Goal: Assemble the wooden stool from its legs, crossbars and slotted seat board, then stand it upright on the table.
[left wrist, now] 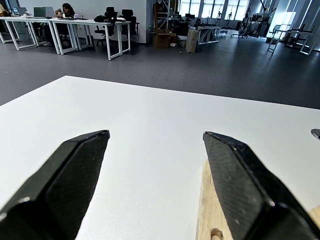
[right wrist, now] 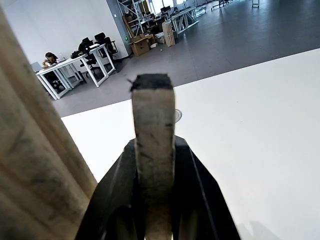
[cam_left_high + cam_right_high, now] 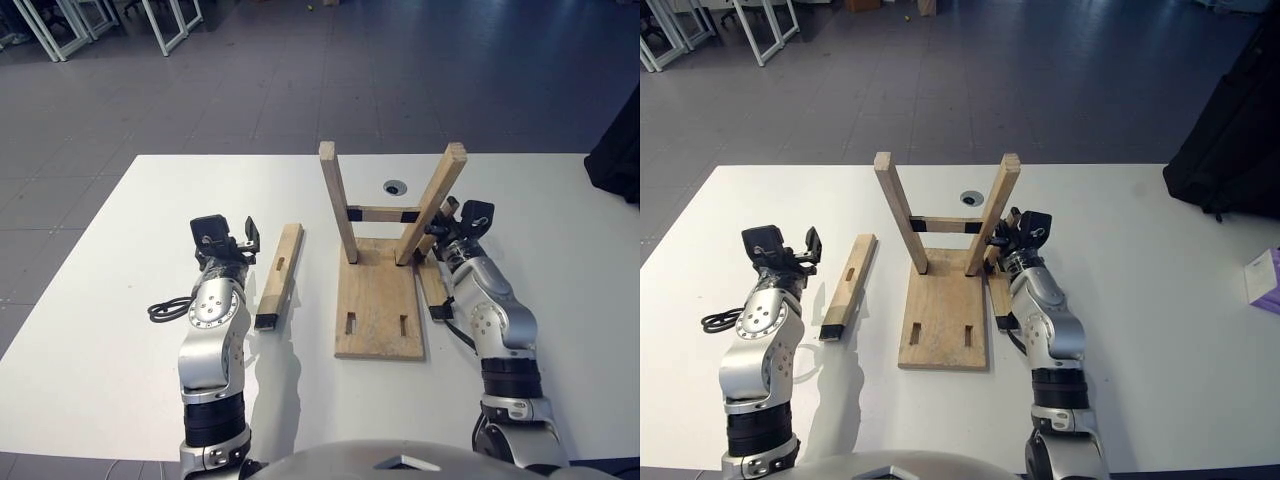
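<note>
Round grommet [image 3: 395, 186], coiled black cable [image 3: 165, 310], black bag [image 3: 1230, 150] on white table, purple box [image 3: 1266, 278] far right, white desks [image 1: 85, 21], office chairs [image 1: 111, 15], cardboard boxes [image 1: 161, 40] behind.

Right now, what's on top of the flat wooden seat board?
Two upright wooden legs at its far end, joined by a short crossbar. Near slots empty; far slots hidden under the legs.

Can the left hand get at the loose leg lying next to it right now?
Probably yes. The left hand is open and empty, and the leg lies flat on the table right beside it, with nothing between them.
</note>
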Available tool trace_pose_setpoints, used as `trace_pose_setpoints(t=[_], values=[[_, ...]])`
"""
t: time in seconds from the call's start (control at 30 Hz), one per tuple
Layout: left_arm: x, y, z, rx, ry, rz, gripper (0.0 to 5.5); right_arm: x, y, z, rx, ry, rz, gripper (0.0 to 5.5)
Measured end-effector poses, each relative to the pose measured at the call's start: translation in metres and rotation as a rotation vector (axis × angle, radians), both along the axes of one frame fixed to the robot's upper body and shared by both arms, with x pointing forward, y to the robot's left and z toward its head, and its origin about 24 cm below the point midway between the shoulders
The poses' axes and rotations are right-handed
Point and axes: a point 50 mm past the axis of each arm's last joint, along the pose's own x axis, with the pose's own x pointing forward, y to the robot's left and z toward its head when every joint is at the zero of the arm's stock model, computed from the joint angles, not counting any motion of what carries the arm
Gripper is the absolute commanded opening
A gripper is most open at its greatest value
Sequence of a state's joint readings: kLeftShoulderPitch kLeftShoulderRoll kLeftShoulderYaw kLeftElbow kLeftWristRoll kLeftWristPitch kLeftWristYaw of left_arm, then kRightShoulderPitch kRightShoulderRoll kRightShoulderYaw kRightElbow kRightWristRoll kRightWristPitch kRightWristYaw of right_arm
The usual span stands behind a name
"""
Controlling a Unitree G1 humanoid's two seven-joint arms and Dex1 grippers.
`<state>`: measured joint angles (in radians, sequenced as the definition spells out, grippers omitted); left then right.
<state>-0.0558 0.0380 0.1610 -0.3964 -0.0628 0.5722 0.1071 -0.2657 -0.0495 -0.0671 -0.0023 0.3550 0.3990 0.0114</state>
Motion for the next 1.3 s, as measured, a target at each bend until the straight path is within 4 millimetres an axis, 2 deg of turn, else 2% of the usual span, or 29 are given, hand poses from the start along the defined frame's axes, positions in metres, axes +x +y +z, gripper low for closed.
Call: trace_pose_setpoints(t=[0.23, 0.53, 0.93, 1.3], values=[[0.003, 0.000, 0.004, 0.009, -0.016, -0.007, 3.48, 0.000, -0.011, 0.000, 0.008, -0.005, -0.049, 0.40], [0.003, -0.001, 0.004, 0.011, -0.018, -0.012, 3.48, 0.007, -0.013, 0.044, 0.088, -0.126, -0.058, 0.40], [0.004, -0.002, 0.003, 0.009, -0.017, -0.015, 3.48, 0.007, -0.026, 0.008, 0.068, 0.002, -0.108, 0.40], [0.005, -0.002, 0.005, 0.009, -0.025, -0.017, 3.48, 0.006, -0.031, 0.001, 0.053, -0.004, -0.129, 0.40]])
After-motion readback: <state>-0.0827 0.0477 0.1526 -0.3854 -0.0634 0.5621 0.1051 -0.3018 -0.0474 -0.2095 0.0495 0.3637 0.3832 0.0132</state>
